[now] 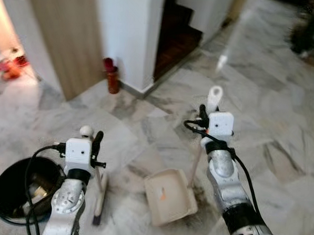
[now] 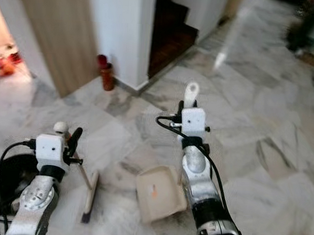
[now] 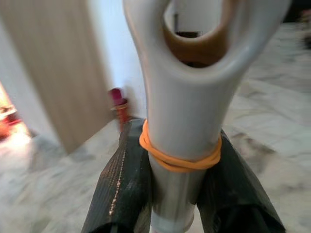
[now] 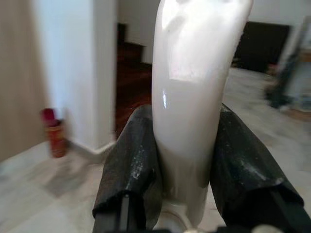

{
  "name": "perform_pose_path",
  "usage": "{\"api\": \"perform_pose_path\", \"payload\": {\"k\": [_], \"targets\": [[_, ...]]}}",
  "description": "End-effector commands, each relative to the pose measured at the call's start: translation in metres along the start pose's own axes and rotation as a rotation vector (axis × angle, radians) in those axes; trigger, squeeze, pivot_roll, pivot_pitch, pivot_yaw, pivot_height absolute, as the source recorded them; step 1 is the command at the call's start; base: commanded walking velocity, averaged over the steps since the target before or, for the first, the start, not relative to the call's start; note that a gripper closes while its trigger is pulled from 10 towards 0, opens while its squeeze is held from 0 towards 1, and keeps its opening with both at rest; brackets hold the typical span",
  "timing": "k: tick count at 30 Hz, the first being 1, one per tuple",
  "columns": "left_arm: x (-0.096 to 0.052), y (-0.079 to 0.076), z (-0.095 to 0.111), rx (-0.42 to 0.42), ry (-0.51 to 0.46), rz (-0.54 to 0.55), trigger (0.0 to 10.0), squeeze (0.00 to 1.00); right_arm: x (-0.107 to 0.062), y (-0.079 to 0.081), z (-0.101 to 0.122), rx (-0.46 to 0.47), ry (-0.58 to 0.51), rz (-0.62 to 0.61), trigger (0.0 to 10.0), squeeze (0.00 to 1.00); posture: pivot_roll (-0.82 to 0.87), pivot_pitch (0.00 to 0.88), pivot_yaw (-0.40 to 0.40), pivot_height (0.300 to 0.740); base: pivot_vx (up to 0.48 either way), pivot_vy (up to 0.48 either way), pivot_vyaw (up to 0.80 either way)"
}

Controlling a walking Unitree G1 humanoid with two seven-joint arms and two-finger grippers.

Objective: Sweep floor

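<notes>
Wrist views show gripper (image 3: 182,194) fingers clamping broom handle (image 3: 187,116), dustpan handle (image 4: 192,107)

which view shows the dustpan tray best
The left eye view: the dustpan lies whole on the marble floor, open side up, with a small orange bit inside. The right eye view shows it too, slightly closer to the right arm. The right wrist view shows only its white handle clamped by the right end effector.

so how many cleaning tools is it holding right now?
2. The broom is in the left gripper, its head on the floor by the black bin. The dustpan is in the right gripper, its tray on the floor.
</notes>
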State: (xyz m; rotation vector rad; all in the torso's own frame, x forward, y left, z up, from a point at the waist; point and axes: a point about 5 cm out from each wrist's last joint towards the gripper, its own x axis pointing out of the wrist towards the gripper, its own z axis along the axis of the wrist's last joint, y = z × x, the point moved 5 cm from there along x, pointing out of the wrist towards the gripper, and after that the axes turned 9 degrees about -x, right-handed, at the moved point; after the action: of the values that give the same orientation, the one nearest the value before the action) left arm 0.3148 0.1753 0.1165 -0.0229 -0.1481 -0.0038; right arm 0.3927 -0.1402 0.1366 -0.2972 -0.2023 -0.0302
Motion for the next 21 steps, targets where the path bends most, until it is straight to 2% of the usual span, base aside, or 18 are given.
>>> {"api": "perform_pose_path", "payload": {"k": [1, 19, 21], "targets": [[0.0024, -0.0048, 0.0081, -0.015, -0.033, -0.02, 10.0, 0.0, 0.0044, -0.0028, 0.0109, -0.014, -0.043, -0.007, 10.0, 0.0, 0.07, 0.101, -0.048, 0.74, 0.0, 0.0, -0.8], [0.0062, -0.0066, 0.0092, -0.022, -0.035, -0.039, 10.0, 0.0, 0.004, -0.0015, 0.0103, 0.004, -0.043, -0.013, 10.0, 0.0, 0.06, 0.08, -0.034, 0.74, 0.0, 0.0, -0.8], [0.0062, -0.0068, 0.009, -0.022, -0.033, -0.04, 10.0, 0.0, 0.0035, -0.0005, 0.012, 0.0, -0.054, -0.01, 10.0, 0.0, 0.06, 0.078, -0.033, 0.74, 0.0, 0.0, 0.0]]}}
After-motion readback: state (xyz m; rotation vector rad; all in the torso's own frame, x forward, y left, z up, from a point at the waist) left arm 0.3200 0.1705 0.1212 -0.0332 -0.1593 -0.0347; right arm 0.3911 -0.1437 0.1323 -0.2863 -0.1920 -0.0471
